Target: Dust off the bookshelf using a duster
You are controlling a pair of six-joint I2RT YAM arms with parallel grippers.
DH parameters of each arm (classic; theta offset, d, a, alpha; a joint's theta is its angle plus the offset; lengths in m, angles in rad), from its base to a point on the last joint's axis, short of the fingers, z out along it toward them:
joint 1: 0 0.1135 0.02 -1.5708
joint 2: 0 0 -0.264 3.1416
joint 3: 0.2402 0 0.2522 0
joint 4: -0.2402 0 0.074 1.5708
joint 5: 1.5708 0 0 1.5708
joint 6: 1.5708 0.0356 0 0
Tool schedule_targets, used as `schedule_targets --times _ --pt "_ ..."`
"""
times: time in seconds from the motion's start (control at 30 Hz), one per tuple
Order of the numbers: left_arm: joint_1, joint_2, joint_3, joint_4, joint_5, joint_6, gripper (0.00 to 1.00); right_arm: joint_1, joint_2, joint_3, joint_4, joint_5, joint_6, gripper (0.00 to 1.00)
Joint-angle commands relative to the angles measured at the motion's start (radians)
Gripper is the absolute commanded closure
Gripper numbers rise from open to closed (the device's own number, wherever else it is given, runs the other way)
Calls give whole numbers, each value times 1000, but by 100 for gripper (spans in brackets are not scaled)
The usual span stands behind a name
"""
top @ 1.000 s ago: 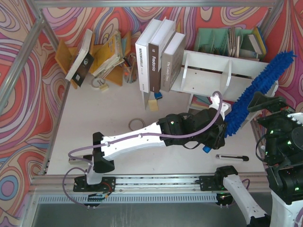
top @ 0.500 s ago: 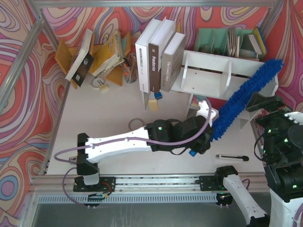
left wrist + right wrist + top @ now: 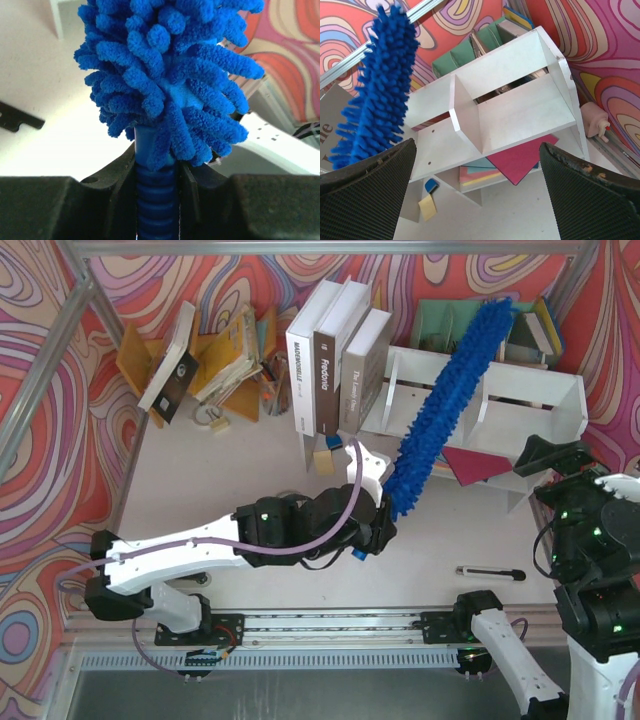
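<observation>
**Duster swings from the shelf's right end to its left compartment**

Swept leftward over the last second, the left arm has carried the duster (image 3: 445,400) off the right end of the bookshelf (image 3: 520,390), and its elbow now lies far out to the left over the table (image 3: 220,470).

Nearest the bases, a white pen with a black end (image 3: 490,572) lies on the table between the two arms. Just beyond it, the left gripper (image 3: 385,512) is clamped on the duster's ribbed blue handle; the left wrist view shows the fingers (image 3: 117,165) pressed against both sides of the handle, right below the fluffy head (image 3: 165,75). To the right, the right gripper (image 3: 550,455) hangs in front of the shelf's right half with its pads (image 3: 365,200) spread wide and nothing between them.

From the clamped handle the duster slants up and away across the bookshelf's left compartment (image 3: 430,135), left of the divider. Whether its fibres touch the board cannot be told. A pink sheet (image 3: 520,155) lies under the shelf.

Farther back, three upright books (image 3: 335,360) stand at the shelf's left end. The duster's tip overlaps the green file organiser (image 3: 440,325) against the rear wall.
</observation>
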Motion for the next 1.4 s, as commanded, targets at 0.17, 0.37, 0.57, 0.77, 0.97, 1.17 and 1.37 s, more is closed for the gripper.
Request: schedule_targets --times 0.17,0.37,0.57,0.77,0.97,1.17,1.37 --pt "-2 -72 -244 89 4 -135 100 1 -8 -39 4 -19 19 1" --pt "-13 -19 -277 85 39 -174 100 1 -10 -59 3 -24 23 1" --pt "-41 -4 -283 15 13 -150 100 2 -7 -63 -2 -21 9 1" --pt "-117 -82 -297 -15 -83 -138 100 0 -10 -76 -8 -26 16 1" --pt "-120 -116 -380 27 -96 -182 100 2 -10 -70 -8 -29 17 1" --pt "-116 -71 -384 15 -106 -179 100 2 1 -56 -10 -34 15 1" --pt "-106 -87 -382 25 -109 -162 100 1 5 -52 -10 -35 11 1"
